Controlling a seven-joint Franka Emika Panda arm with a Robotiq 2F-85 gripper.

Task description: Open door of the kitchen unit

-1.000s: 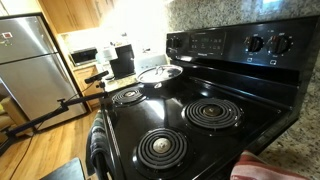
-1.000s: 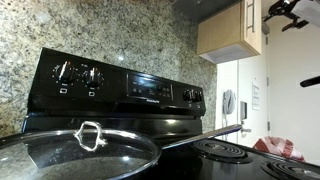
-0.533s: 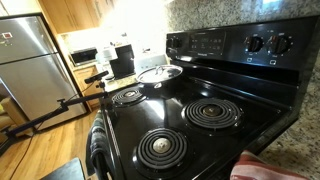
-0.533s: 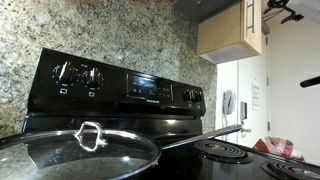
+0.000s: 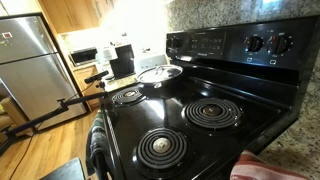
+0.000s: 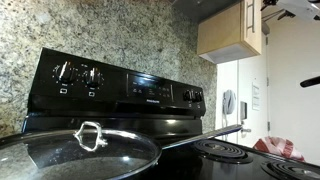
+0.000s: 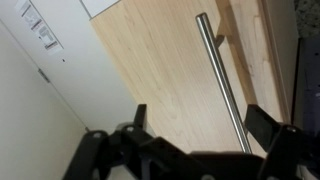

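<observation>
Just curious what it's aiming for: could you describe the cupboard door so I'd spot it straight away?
Find the black electric stove against the speckled granite backsplash. High beside it hangs a light wooden wall cabinet, next to a white wall. Its pale wood-grain door is marked out by one long, slim metal bar handle.

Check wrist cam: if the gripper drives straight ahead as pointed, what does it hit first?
Probably the metal bar handle on the wooden cabinet door; it lies between the jaws of the open gripper. Depth is unclear.
</observation>
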